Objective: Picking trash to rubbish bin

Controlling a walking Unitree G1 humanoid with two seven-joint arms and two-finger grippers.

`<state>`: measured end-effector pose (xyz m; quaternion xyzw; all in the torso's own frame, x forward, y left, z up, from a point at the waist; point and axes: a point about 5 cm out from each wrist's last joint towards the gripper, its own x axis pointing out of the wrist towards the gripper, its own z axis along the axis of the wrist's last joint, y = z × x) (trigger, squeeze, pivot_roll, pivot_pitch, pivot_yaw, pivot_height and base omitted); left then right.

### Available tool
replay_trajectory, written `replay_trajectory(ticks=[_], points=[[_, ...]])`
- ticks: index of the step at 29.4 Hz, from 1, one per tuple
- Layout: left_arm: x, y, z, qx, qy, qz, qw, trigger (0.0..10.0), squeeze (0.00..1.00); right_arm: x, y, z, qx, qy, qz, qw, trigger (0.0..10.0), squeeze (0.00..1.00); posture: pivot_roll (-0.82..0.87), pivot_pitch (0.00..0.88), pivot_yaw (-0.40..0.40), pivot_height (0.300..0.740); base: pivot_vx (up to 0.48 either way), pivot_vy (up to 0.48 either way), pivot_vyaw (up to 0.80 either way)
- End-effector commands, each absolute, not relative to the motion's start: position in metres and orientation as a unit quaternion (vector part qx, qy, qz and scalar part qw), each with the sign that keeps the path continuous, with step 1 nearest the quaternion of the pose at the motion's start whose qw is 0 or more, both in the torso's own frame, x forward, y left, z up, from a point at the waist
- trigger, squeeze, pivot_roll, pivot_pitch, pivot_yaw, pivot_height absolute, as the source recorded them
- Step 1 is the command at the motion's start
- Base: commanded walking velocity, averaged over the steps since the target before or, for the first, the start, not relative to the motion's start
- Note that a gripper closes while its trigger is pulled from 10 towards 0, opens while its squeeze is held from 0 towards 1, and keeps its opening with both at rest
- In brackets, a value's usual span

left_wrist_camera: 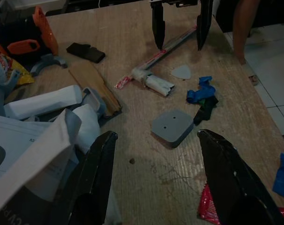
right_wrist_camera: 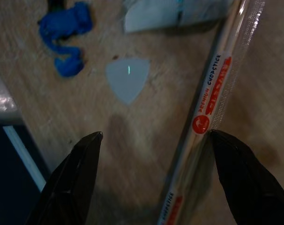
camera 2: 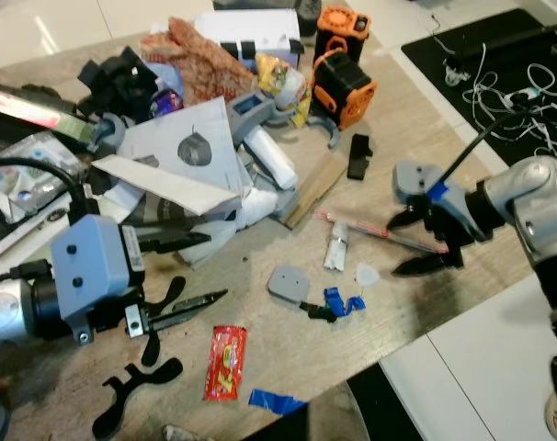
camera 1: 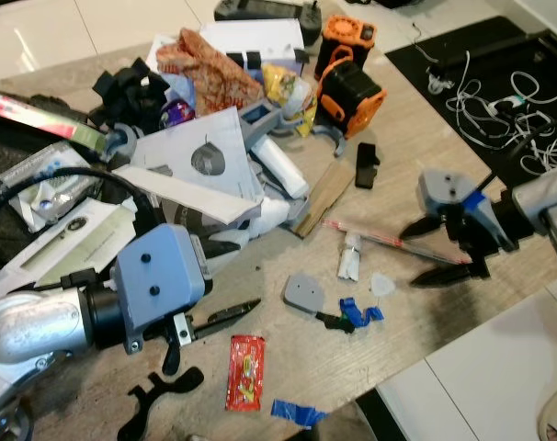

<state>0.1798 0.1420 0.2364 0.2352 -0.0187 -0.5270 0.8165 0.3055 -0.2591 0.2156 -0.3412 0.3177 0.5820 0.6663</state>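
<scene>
Under your right gripper (camera 1: 441,250), fingers spread wide and empty, lies the wrapped chopstick packet (right_wrist_camera: 216,96): thin, glossy clear plastic with red print, flat on the wooden table (camera 1: 416,138). Its long axis runs just inside one fingertip, so shift across it. Your left gripper (left_wrist_camera: 158,180), also spread, sits farther off, by the grey square plate (left_wrist_camera: 175,126).

Near the grey square plate (camera 1: 304,292) on the worktop (camera 1: 426,175): one chopstick sleeve (camera 1: 393,242), one red sachet (camera 1: 244,371), two blue tape scraps (camera 1: 361,313) (camera 1: 297,412), one white tube (camera 1: 350,258). Beyond it, two orange devices (camera 1: 350,96) (camera 1: 346,37).
</scene>
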Motion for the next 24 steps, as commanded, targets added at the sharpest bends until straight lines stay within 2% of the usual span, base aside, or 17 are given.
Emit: replay_trajectory(ticks=[1, 5, 12, 15, 17, 21, 22, 23, 24], points=[[0.176, 0.138, 0.235, 0.229, -0.019, -0.537, 0.812, 10.0, 0.0, 0.301, -0.264, 0.203, -0.348, 0.352, 0.581, 0.646, 10.0, 0.0, -0.1, 0.278, -0.017, 0.74, 0.0, 0.0, 0.0], [0.177, 0.138, 0.235, 0.229, -0.021, -0.538, 0.811, 10.0, 0.0, 0.305, -0.274, 0.193, -0.422, 0.379, 0.534, 0.628, 10.0, 0.0, -0.1, 0.274, -0.015, 0.74, 0.0, 0.0, 0.0], [0.176, 0.137, 0.235, 0.228, -0.023, -0.54, 0.81, 10.0, 0.0, 0.304, -0.277, 0.188, -0.445, 0.401, 0.504, 0.622, 10.0, 0.0, -0.1, 0.267, -0.015, 0.74, 0.0, 0.0, 0.0], [0.176, 0.137, 0.235, 0.227, -0.024, -0.541, 0.809, 10.0, 0.0, 0.304, -0.277, 0.187, -0.447, 0.405, 0.493, 0.627, 10.0, 0.0, -0.1, 0.265, -0.016, 0.74, 0.0, 0.0, 0.0], [0.176, 0.136, 0.235, 0.227, -0.026, -0.543, 0.808, 10.0, 0.0, 0.308, -0.276, 0.183, -0.426, 0.411, 0.468, 0.656, 10.0, 0.0, -0.1, 0.261, -0.016, 0.74, 0.0, 0.0, 0.0], [0.176, 0.136, 0.235, 0.227, -0.027, -0.544, 0.807, 10.0, 0.0, 0.31, -0.277, 0.181, -0.411, 0.418, 0.448, 0.675, 10.0, 0.0, -0.1, 0.26, -0.016, 0.74, 0.0, 0.0, 0.0], [0.176, 0.136, 0.235, 0.227, -0.027, -0.545, 0.807, 10.0, 0.0, 0.31, -0.278, 0.181, -0.407, 0.422, 0.444, 0.678, 1.6, 0.0, -0.1, 0.259, -0.016, 0.74, 0.0, 0.0, 0.0], [0.176, 0.136, 0.235, 0.227, -0.027, -0.545, 0.807, 10.0, 0.0, 0.31, -0.278, 0.181, -0.407, 0.422, 0.444, 0.678, 1.6, 0.0, -0.1, 0.259, -0.016, 0.74, 0.0, 0.0, 0.0], [0.176, 0.136, 0.235, 0.226, -0.027, -0.545, 0.807, 10.0, 0.0, 0.31, -0.279, 0.18, -0.4, 0.426, 0.443, 0.68, 0.0, 0.0, -0.1, 0.261, -0.018, 0.74, 0.0, 0.0, 0.0]])
